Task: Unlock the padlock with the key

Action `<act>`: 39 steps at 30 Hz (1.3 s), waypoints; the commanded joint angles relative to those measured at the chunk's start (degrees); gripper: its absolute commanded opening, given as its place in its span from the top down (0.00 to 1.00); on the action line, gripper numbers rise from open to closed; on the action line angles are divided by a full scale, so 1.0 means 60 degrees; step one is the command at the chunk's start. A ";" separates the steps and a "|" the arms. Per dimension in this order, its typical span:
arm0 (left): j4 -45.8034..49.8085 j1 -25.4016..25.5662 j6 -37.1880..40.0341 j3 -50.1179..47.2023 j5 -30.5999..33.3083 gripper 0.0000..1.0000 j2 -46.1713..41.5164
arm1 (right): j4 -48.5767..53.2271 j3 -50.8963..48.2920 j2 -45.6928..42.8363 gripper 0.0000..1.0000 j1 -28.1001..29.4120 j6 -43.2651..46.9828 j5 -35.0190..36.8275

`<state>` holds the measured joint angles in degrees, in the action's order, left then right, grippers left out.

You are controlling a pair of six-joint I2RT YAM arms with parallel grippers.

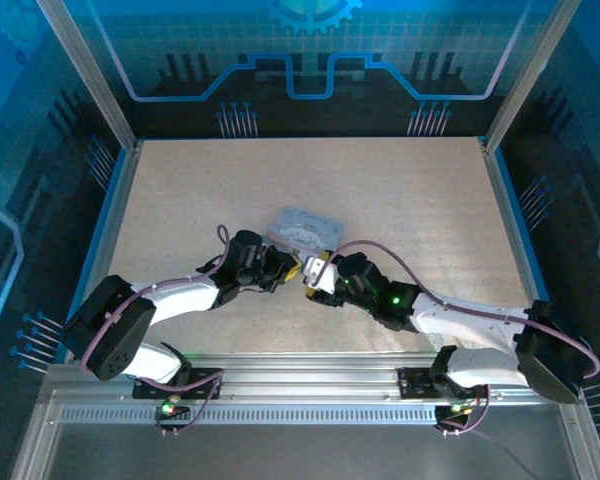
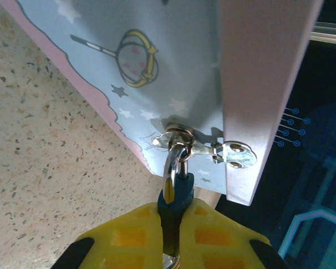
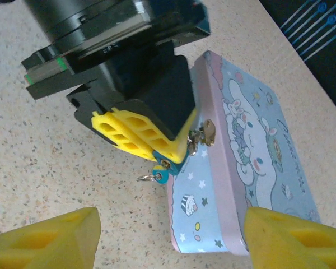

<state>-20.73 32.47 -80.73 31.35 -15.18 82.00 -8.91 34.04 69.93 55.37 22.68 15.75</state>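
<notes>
Held padlock (image 2: 179, 188) pinched in left gripper (image 2: 171, 232) at tin's (image 3: 257, 151) 6 o'clock edge, shackle through hasp (image 2: 213, 148), right gripper (image 3: 168, 235) spread wide at 6 o'clock — key (image 3: 157, 177) seemingly seated in lock, so probably needed gripping and turning next.

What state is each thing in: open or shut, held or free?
left gripper: jaws shut on the padlock.
right gripper: jaws open, empty.
tin: lid shut.
padlock: held, shackle through the tin's clasp, apparently locked.
key: seemingly at the padlock's lower end; inserted or not, unclear.
</notes>
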 commanded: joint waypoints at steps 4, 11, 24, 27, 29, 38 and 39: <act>-0.0023 -0.0028 -0.0267 0.0313 -0.0334 0.96 -0.0167 | -0.1652 -0.0298 0.0952 0.30 0.0494 0.1463 0.1366; -0.0017 -0.0028 -0.0337 0.0271 -0.0313 0.96 -0.0244 | -0.2455 -0.0243 0.1817 0.31 0.0527 0.1216 0.1392; -0.0097 -0.0030 -0.0439 0.0201 -0.0299 0.97 -0.0219 | -0.2939 -0.0057 0.2779 0.48 0.0525 0.0925 0.1492; -0.0130 -0.0021 -0.0468 0.0169 -0.0301 0.97 -0.0219 | -0.2938 0.0008 0.2939 0.52 0.0526 0.0879 0.1448; -0.0134 -0.0023 -0.0494 0.0151 -0.0297 0.97 -0.0219 | -0.2955 0.0028 0.3018 0.55 0.0527 0.0850 0.1454; -0.0148 -0.0029 -0.0531 0.0121 -0.0283 0.98 -0.0234 | -0.3202 0.0024 0.3242 0.59 0.0520 0.0645 0.1402; -0.0152 -0.0022 -0.0520 0.0121 -0.0296 0.98 -0.0232 | -0.3236 0.0025 0.3256 0.59 0.0527 0.0616 0.1400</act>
<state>-20.64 32.47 -82.67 31.38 -15.46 82.00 -25.76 33.06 88.53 57.87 27.86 24.05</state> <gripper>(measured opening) 0.101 0.415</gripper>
